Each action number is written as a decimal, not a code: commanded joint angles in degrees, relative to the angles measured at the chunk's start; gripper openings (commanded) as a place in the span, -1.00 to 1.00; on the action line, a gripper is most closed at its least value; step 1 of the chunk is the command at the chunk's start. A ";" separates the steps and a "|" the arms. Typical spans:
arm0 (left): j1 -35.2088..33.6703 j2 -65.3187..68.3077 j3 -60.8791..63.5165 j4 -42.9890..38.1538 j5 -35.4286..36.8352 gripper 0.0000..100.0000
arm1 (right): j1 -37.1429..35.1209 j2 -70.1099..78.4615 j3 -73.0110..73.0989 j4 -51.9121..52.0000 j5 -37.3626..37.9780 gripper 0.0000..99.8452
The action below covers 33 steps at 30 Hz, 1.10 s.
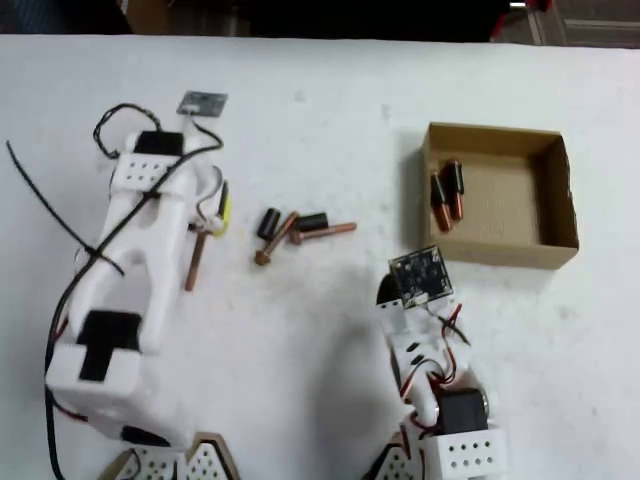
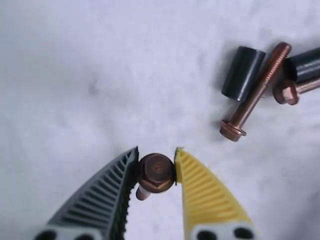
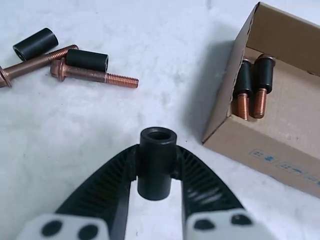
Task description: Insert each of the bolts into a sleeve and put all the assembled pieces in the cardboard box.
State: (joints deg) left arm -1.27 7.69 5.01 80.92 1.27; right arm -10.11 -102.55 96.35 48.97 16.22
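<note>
My left gripper [image 2: 156,161] is shut on the hex head of a copper bolt [image 2: 155,172], which hangs over the table left of the loose parts; from above, this bolt [image 1: 196,258] is at the left arm's tip. My right gripper [image 3: 157,152] is shut on an upright black sleeve [image 3: 157,162], just in front of the cardboard box [image 3: 280,145]. Two assembled pieces [image 3: 252,87] lie inside the box [image 1: 552,195]. On the table between the arms lie a bare sleeve [image 1: 268,223], a bolt [image 1: 278,240], and a second sleeve [image 1: 312,222] lying against another bolt [image 1: 330,231].
A small grey camera board is mounted on the left arm, and black cables [image 1: 50,215] trail along that arm's left side. Bare white table surrounds the box and the loose parts.
</note>
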 commanded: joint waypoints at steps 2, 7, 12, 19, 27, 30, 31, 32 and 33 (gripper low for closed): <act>2.77 -9.10 1.41 0.62 0.09 -0.92 | -0.48 -0.57 0.53 -1.63 0.00 -0.97; 3.12 -15.43 3.60 0.62 0.09 -0.92 | -0.48 -0.57 0.53 -1.63 0.00 -0.97; 3.12 -21.23 6.59 0.62 -4.04 -0.92 | -0.48 -0.57 0.53 -1.63 0.00 -0.97; 3.12 -26.68 13.89 -5.89 -4.57 -0.92 | -0.48 -0.57 0.53 -1.63 0.00 -0.97; 3.21 -33.54 23.82 -15.56 -4.57 -0.92 | -0.57 -0.57 0.53 -1.71 0.00 -0.97; 3.21 -35.82 26.37 -18.02 -4.48 -0.92 | -0.57 -0.57 0.53 -1.71 0.00 -0.97; 3.21 -36.53 27.25 -18.64 -4.40 -0.92 | -0.57 -0.57 0.53 -1.71 0.00 -0.97; 3.21 -37.23 28.13 -19.34 -4.31 -0.92 | -0.57 -0.57 0.53 -1.71 0.00 -0.97; 3.21 -37.93 29.01 -20.04 -4.31 -0.92 | -0.57 -0.57 0.53 -1.71 0.00 -0.97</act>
State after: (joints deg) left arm 0.92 -26.24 33.49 64.22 -2.77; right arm -10.11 -102.55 96.44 48.97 16.22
